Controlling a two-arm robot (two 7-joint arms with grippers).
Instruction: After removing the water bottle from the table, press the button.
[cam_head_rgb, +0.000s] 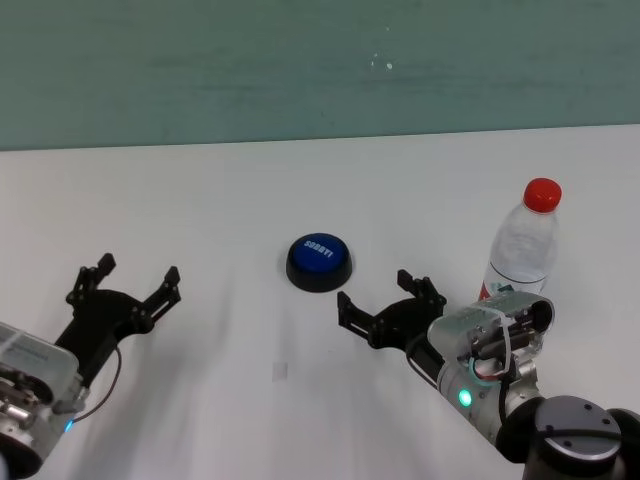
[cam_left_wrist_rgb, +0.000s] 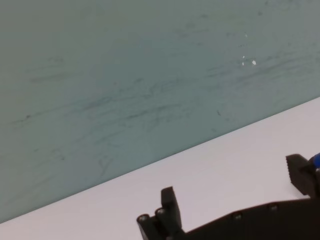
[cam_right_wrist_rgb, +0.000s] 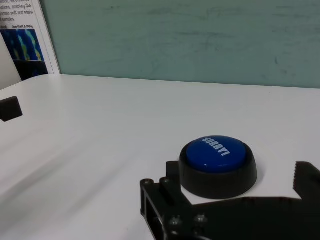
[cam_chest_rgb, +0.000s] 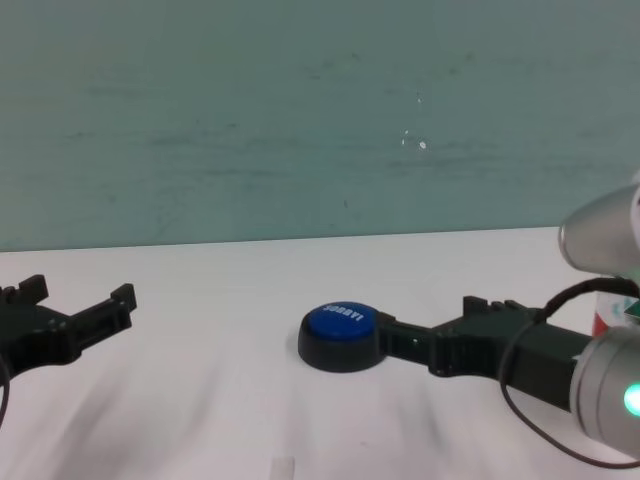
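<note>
Your right gripper (cam_head_rgb: 383, 305) reaches low over the table (cam_head_rgb: 200, 200), jaws spread wide and empty, just beside the button (cam_head_rgb: 319, 261). Your left gripper (cam_head_rgb: 123, 283) rests open.

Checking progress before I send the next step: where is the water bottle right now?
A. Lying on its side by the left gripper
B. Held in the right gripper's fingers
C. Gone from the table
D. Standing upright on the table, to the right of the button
D: the water bottle stands upright on the table, right of the button, while the right gripper sits open and empty near the button.
</note>
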